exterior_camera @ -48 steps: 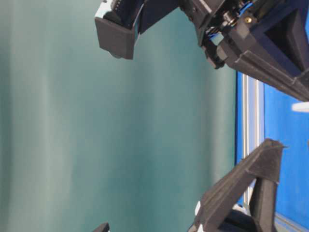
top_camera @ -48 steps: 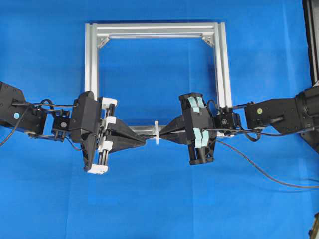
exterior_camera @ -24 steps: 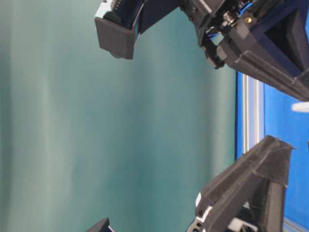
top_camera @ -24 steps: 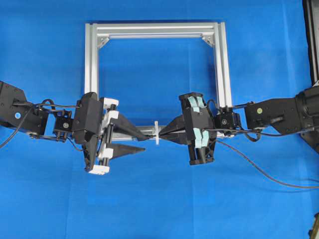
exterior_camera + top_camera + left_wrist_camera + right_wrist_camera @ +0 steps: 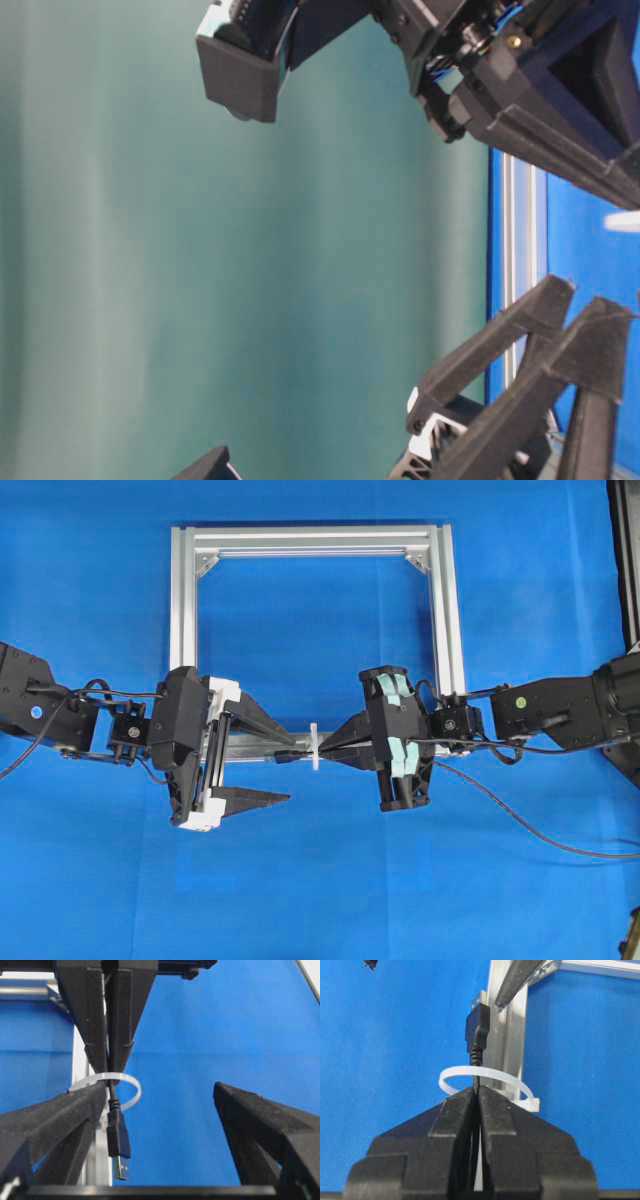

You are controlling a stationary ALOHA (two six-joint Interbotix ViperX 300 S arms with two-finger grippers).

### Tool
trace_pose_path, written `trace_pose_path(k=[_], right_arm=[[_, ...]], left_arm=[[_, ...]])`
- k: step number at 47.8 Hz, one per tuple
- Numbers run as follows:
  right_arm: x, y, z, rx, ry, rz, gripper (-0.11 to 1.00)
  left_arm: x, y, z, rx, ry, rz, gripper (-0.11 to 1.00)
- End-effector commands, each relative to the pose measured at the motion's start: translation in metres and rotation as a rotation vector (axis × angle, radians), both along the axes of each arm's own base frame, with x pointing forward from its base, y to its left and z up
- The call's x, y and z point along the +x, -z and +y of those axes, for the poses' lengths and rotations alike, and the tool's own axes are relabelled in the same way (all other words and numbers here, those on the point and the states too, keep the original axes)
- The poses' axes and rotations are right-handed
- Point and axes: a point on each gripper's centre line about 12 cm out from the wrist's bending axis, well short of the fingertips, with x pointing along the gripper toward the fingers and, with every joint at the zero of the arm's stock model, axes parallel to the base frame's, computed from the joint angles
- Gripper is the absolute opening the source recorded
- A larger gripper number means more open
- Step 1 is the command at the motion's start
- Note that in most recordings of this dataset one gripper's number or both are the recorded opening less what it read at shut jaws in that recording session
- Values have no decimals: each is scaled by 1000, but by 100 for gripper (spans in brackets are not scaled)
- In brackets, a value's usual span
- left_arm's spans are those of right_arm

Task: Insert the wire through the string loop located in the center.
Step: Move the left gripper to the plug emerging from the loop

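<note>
Frame bar (image 5: 250, 748) carries the string loop (image 5: 122, 1091) at centre; right gripper (image 5: 476, 1097) clamped on the wire (image 5: 477, 1040), plug through the loop toward 9 o'clock; left gripper (image 5: 165, 1105) spread wide, empty; regrasp squarely on the plug, pull straight.

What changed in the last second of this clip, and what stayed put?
The left gripper went from shut to wide open, letting go of the wire; its plug end now sticks out through the string loop toward the left side. The right gripper stayed shut on the wire just behind the loop, and neither arm nor the aluminium frame shifted visibly.
</note>
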Motion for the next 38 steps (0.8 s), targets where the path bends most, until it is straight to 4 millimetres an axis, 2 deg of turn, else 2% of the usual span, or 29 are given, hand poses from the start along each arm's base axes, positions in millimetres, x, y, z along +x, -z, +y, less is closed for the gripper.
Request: trace_pose_path(k=[1, 5, 20, 38], right_arm=[[4, -8, 0, 1, -2, -31, -3], [4, -8, 0, 0, -1, -32, -3], [4, -8, 0, -1, -2, -29, -3], [3, -8, 0, -3, -4, -28, -3]], left_arm=[[5, -11, 0, -6, -2, -35, 92], [6, -10, 1, -5, -5, -27, 92], [10, 15, 12, 5, -35, 55, 92], [10, 23, 13, 3, -40, 101, 92]])
